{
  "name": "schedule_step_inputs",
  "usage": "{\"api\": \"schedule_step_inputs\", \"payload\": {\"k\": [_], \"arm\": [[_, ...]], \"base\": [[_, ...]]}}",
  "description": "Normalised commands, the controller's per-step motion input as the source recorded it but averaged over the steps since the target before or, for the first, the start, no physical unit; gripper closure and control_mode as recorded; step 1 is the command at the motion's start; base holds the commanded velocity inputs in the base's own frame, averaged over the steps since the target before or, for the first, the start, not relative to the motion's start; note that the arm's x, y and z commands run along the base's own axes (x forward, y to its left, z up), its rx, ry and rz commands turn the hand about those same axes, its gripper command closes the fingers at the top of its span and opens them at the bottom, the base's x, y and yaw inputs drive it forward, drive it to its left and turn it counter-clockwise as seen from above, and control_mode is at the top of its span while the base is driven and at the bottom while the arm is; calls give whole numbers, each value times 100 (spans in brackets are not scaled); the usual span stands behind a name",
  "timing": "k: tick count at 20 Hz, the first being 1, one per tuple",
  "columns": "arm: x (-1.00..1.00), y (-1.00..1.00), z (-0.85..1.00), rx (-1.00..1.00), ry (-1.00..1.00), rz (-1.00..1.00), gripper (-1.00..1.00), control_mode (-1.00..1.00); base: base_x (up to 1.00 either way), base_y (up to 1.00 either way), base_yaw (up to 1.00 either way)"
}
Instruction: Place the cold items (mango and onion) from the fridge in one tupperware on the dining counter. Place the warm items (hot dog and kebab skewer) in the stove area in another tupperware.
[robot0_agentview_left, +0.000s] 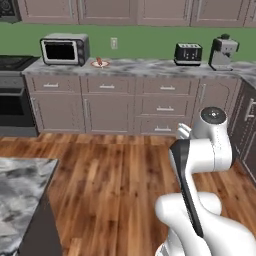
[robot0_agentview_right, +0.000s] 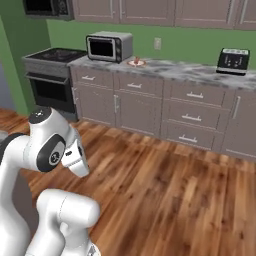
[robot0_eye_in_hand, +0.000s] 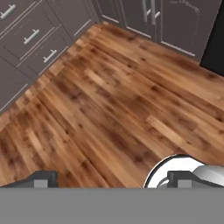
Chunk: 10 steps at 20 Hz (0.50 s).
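White robot arm sits folded over wood floor; gripper (robot0_eye_in_hand: 109, 179) w/ dark fingertips spread wide, holding nothing. Small white plate (robot0_agentview_left: 99, 63) w/ reddish food, prob. a warm item, rests on grey marble counter (robot0_agentview_left: 150, 66) beside silver toaster oven (robot0_agentview_left: 65, 49). Item's long axis and heading too small to tell. Step: likely transit; next needs driving closer.

plate food (robot0_agentview_left: 99, 61): too small to identify | stove (robot0_agentview_left: 12, 100): cut by left edge

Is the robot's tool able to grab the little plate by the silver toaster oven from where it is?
Probably not. The small white plate sits on the far marble counter, across open wood floor from the folded arm.
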Motion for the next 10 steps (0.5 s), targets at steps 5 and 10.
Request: {"api": "schedule_step_inputs", "payload": {"k": [5, 10], "arm": [[0, 0, 0, 0, 0, 0, -100, 100], [0, 0, 0, 0, 0, 0, -100, 100]], "base": [[100, -41, 5], [100, -22, 0]]}}
